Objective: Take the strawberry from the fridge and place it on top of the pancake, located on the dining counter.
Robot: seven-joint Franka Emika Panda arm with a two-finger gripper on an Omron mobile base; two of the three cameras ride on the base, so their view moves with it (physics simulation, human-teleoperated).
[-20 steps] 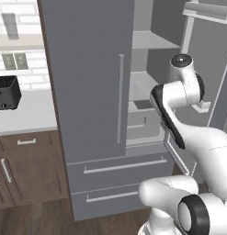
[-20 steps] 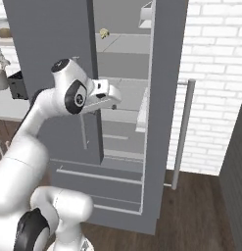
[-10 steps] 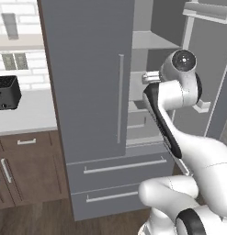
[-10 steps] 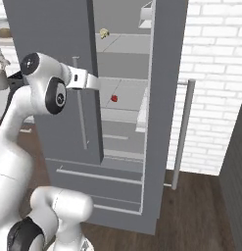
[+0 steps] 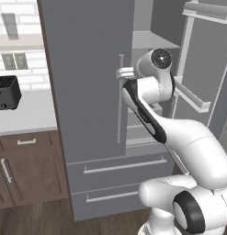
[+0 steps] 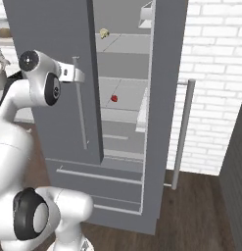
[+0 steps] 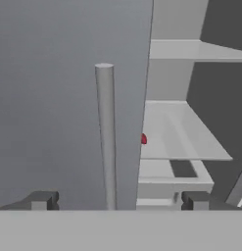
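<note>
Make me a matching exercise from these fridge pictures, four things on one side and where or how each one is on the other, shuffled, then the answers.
Things:
1. tiny red strawberry
2. small tan mushroom-like item
3. black toaster
4. robot's two-finger gripper

Places or states:
A. on the white counter left of the grey fridge
B. open, in front of the closed door's silver bar handle
C. on a middle shelf
D. on a higher shelf

Pairs: 1-C, 2-D, 3-A, 4-B

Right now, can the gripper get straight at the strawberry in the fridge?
Probably not straight on. The open gripper faces the closed left door and its handle, which half hide the strawberry. The right door stands open, so shifting right should clear a way.
</note>
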